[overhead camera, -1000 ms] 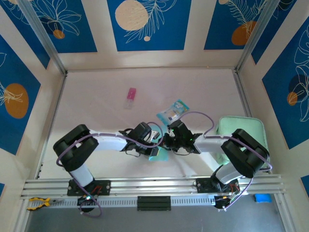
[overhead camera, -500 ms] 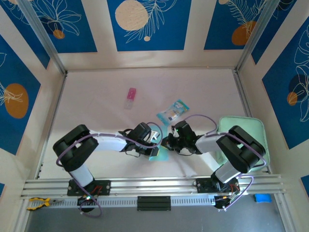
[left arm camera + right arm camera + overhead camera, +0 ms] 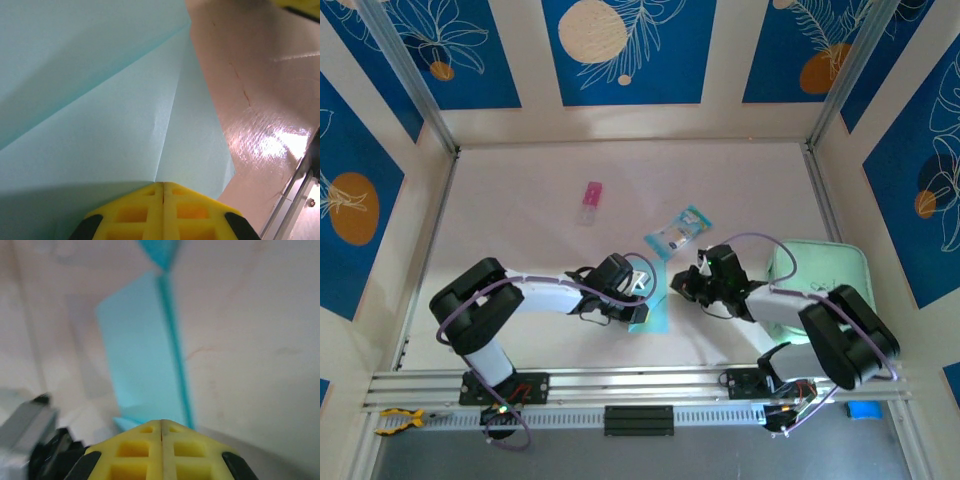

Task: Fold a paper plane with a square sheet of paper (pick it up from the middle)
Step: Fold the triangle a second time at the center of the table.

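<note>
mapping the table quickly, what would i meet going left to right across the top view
small pink item → folded light-blue paper → mint-green pad; the teal packet is left out because it overlaps the paper's span

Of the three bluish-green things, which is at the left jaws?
The plain, creased light-blue sheet, right under the left gripper, jaws shut; the printed packet lies farther back, the mint pad far right.

White-and-black arms, purple cables, yellow ribbed jaws.
</note>
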